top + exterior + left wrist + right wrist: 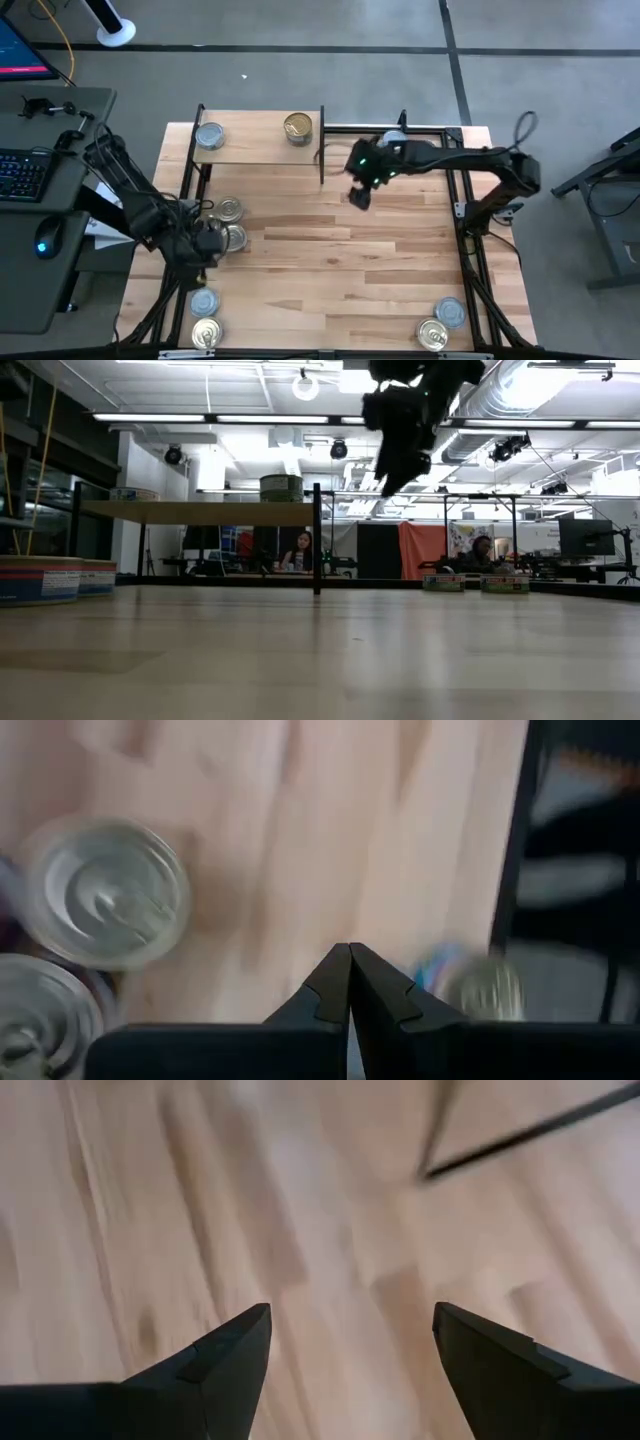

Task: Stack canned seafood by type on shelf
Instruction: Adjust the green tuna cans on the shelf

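Looking down at the counter [330, 260]: shelf [255, 138] parked along the far edge, left of middle, carrying two tins well apart, a silver-blue-topped tin [209, 136] at its left end and a gold-topped tin [298, 127] near its right end. Nothing stacked up there yet, just singles. Rest of the canned seafood sitting loose on the counter: two silver-topped tins [231, 209] touching near the left side, a silver one and a gold one [206, 333] at the near left corner, another silver-and-gold pair [433, 333] at the near right corner.

Left claw [349, 982] pinched fully shut, empty, hanging well above the counter just beside that left-side pair. Right claw [350, 1345] spread wide, also gripping nothing, up in the air over bare wood near the middle, just right of the shelf's end.

Couple of people visible way back in the room, seated, nowhere near the counter.
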Robot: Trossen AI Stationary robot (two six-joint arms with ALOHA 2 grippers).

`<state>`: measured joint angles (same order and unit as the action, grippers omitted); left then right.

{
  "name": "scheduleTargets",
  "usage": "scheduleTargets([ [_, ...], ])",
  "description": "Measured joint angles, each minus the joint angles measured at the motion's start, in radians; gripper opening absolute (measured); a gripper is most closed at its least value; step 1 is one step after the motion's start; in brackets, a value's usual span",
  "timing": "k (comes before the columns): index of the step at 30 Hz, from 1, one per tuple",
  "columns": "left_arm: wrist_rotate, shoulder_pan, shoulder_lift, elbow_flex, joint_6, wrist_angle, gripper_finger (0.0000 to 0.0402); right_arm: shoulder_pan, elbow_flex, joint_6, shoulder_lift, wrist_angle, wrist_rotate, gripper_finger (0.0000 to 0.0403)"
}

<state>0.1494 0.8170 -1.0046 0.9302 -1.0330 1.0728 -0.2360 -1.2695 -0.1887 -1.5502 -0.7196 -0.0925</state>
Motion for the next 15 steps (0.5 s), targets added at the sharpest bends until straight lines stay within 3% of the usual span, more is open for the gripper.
scheduleTargets([
  [7, 0.184, -0.089, 0.096, 0.001, -0.014, -0.001, 0.0, -0.142, 0.115, -0.244, 0.243, 0.058, 0.114, 0.027],
  [11, 0.261, -0.132, 0.102, 0.001, 0.02, -0.002, 0.0, -0.126, 0.192, -0.359, 0.33, 0.062, -0.02, 0.027],
  [15, 0.281, -0.167, 0.102, 0.001, 0.057, -0.01, 0.0, 0.028, 0.288, -0.483, 0.368, 0.125, -0.181, 0.027],
])
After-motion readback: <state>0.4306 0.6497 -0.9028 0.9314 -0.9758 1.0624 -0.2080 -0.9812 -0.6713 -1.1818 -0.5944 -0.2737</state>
